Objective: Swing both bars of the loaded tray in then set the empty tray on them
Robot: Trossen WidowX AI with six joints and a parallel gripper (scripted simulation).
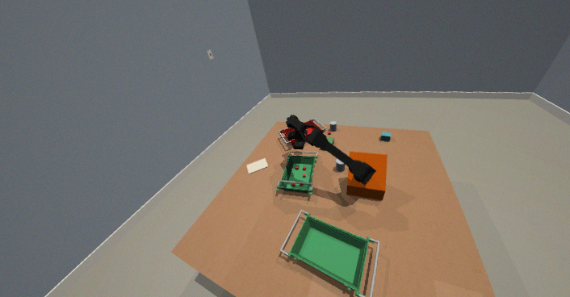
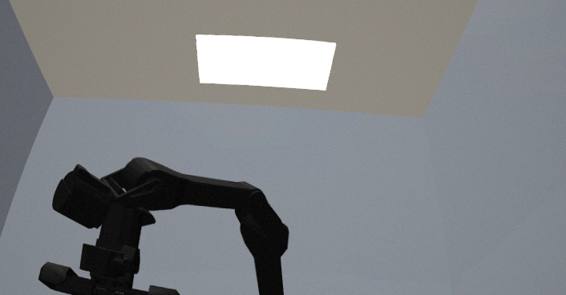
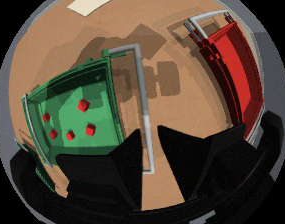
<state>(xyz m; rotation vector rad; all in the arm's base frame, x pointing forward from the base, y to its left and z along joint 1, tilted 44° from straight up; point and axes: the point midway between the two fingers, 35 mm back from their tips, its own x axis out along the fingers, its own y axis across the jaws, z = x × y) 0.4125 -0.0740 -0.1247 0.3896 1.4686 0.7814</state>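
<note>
A green tray holding five small red blocks stands on the wooden table. Clock directions here are read in the top view, outward from this loaded tray.

Its near bar, at 6 o'clock, lies in across the top; its far bar, at 12 o'clock, stands out beyond the end wall.

The empty green tray lies at 5 o'clock, well apart, upright on the table, both its bars out past its ends.

The gripper hangs at 12 o'clock, its fingers a little apart with nothing clamped between them. In the wrist view the far bar shows through the gap between the fingertips.

A red tray sits at 12 o'clock, partly hidden by the arm. At 3 o'clock are a gray cylinder and, farther out, a big orange box. A second gray cylinder is at 1 o'clock, a teal block at 2. A cream rectangular slab lies towards 10 o'clock.
</note>
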